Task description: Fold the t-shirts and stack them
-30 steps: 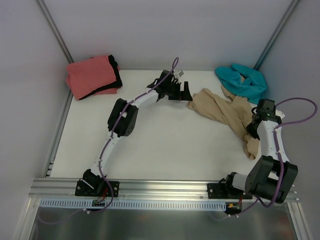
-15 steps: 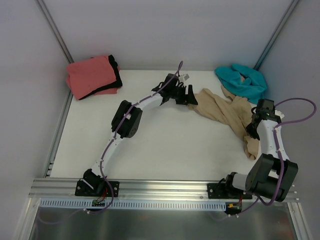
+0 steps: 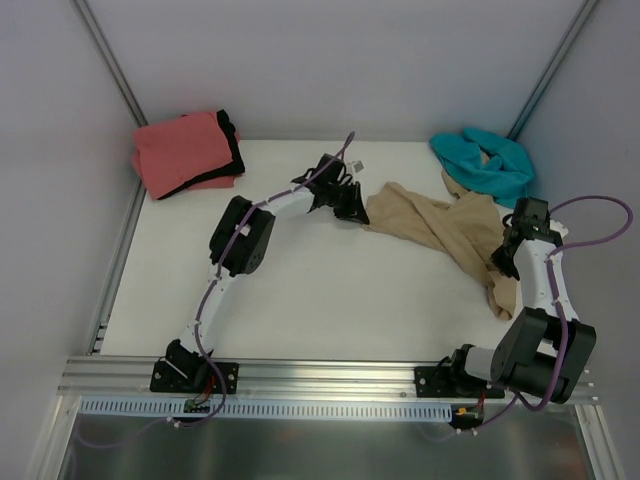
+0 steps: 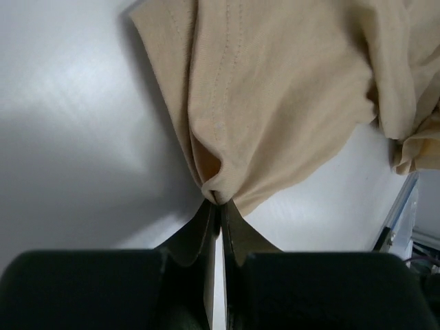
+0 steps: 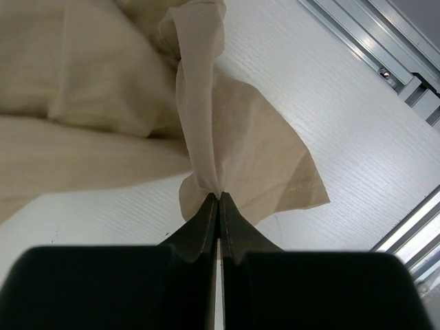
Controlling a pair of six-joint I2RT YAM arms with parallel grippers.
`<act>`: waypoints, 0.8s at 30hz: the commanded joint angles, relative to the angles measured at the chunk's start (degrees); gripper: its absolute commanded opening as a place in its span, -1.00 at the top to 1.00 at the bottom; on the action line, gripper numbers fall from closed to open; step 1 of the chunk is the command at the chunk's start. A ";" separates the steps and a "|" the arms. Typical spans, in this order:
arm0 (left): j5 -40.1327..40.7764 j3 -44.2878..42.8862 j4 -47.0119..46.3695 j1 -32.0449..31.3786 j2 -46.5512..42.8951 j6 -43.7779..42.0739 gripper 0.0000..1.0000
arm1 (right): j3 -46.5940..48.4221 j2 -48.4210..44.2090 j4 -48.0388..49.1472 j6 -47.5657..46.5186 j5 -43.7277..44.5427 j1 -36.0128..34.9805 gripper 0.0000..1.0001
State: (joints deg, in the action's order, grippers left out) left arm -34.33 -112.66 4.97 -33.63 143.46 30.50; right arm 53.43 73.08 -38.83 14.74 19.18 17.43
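We see the soft, rumpled tan t-shirt point(image 3: 440, 225) strung across the far right of the smooth white table point(image 3: 330, 290), the left gripper point(image 4: 218, 203) and right gripper point(image 5: 218, 198) each clamped on a bunched edge, pale walls point(image 3: 330, 60) around.

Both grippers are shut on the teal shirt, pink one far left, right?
No: they grip the tan shirt. The wrist views show the left gripper and right gripper each pinching tan cloth. The pink shirt does sit far left.
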 commanded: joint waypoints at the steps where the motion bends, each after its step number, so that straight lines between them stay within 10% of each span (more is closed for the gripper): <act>1: 4.26 8.05 7.23 5.67 -15.81 -5.27 1.00 | 2.91 -0.75 0.24 -0.07 0.16 0.41 0.99; 13: 9.10 46.89 14.71 11.75 -48.17 -10.55 1.00 | 6.86 3.91 1.74 2.39 -2.92 0.41 0.99; 24: 11.46 54.92 24.20 10.34 -57.67 -12.92 1.00 | 8.53 4.00 0.86 2.31 -3.80 0.41 0.99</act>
State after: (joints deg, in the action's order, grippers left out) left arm -24.80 -57.65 24.95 -23.55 90.21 19.73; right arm 59.66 77.80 -37.82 16.08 15.53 17.43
